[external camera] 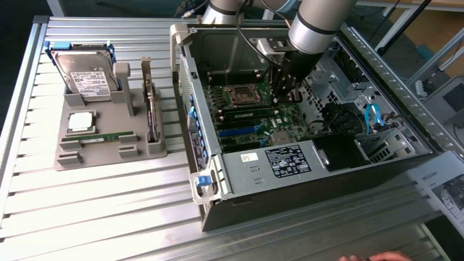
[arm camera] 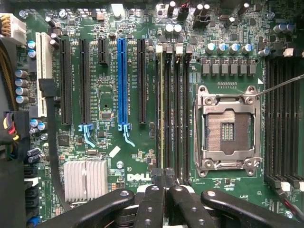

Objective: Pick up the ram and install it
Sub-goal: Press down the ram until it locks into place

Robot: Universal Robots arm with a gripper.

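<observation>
A green ram stick (external camera: 98, 139) with a white label lies in the front slot of the grey holder (external camera: 108, 157), far from the arm. My gripper (external camera: 285, 97) hangs inside the open computer case (external camera: 305, 179), low over the motherboard (external camera: 290, 118). In the wrist view my gripper (arm camera: 164, 175) is shut, fingertips pressed together with nothing seen between them. It stands right at the end of the long memory slots (arm camera: 173, 104) beside the bare processor socket (arm camera: 228, 126). A thin yellowish-green board edge (arm camera: 162, 104) runs along one of those slots, in line with the fingertips.
The holder also carries a hard drive (external camera: 87, 76), a square silver processor chip (external camera: 80, 122) and an upright dark expansion card (external camera: 151, 109). Blue and black card slots (arm camera: 122, 80), a silver heatsink (arm camera: 85, 178) and cables (external camera: 373, 117) crowd the case. A hand (external camera: 373, 256) shows at the table's front edge.
</observation>
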